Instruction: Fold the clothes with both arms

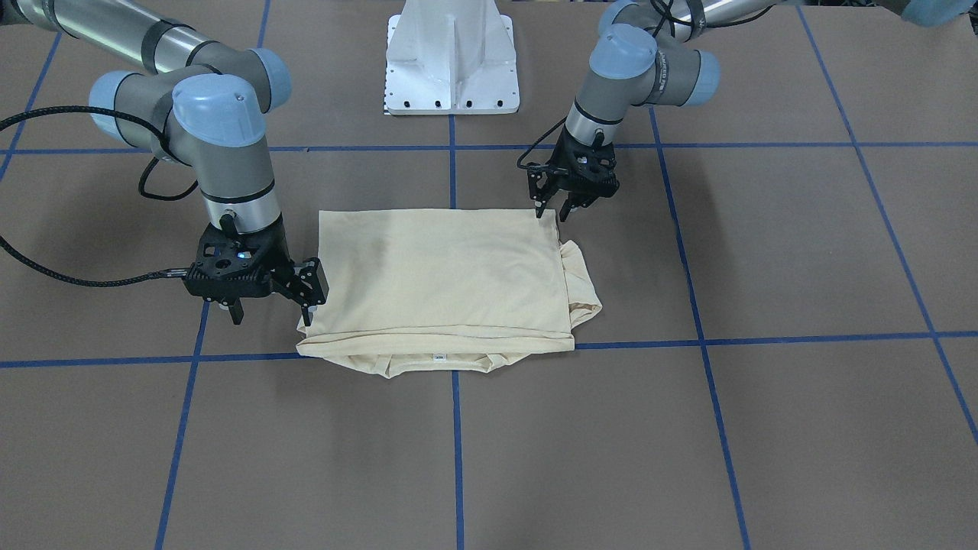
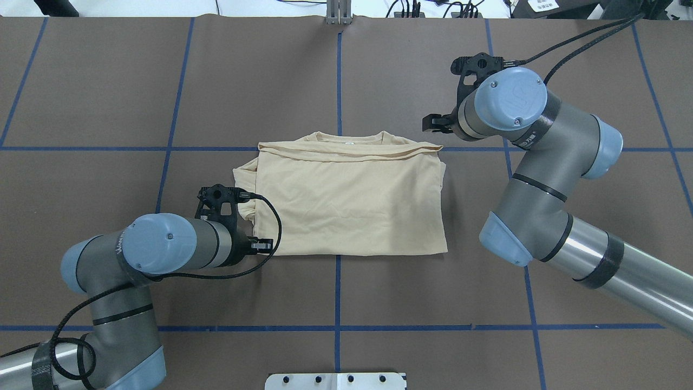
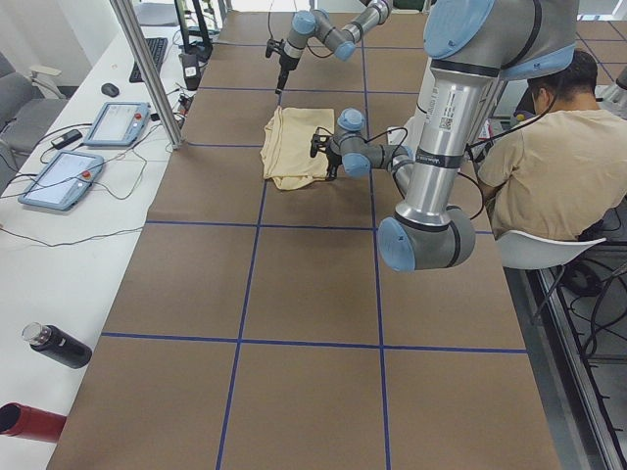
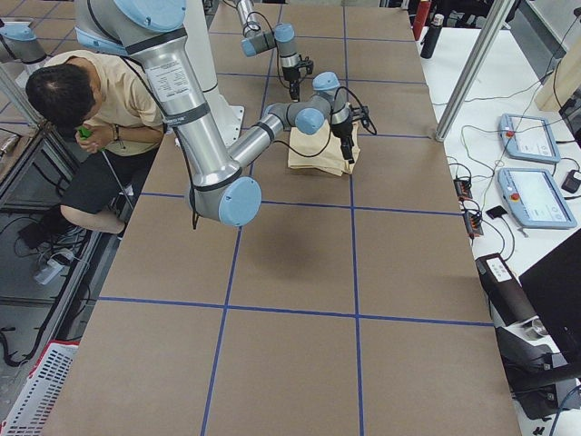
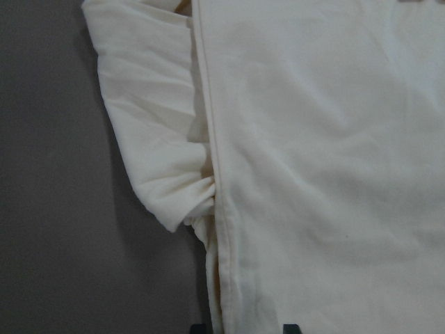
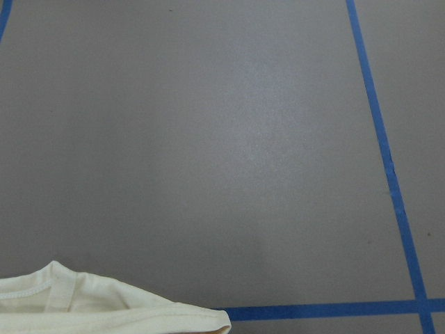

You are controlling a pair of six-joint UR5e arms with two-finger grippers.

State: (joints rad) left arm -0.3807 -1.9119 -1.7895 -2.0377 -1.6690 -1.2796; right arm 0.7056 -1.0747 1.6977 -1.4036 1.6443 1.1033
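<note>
1. Left hand (image 1: 552, 214): fingers half closed and still closing, pinching nothing. It sits low at the T-shirt's (image 2: 352, 200) corner nearest the robot on its left. In the left wrist view the two tips straddle the shirt's side edge.
2. A loose sleeve bunch (image 2: 244, 173) sticks out past that left edge and is not tucked in.
3. T-shirt: lies mid-worktop (image 2: 108, 81), already folded to a flat rectangle across the centre tape line (image 2: 338, 81). The neck label (image 2: 350, 143) is at the far edge and the print is out of sight.
4. Right hand (image 1: 272, 309): fingers spread wide and empty. It is just beside the far right corner, by the neckline. The right wrist view shows mostly bare worktop, with only the collar edge showing.
5. My read is that only the left hand is setting up a corner grasp, while the right hand waits.
6. To do it well:
   - The left hand should go down until its tips bracket every layer at the edge, then close.
   - Sweep the sleeve bunch in or pinch it too, or it will hang out of the fold.
   - The right hand should stay clear of the fabric for now.
   - Lift the left hand gently, because thin jersey will skew or slip a layer.
</note>
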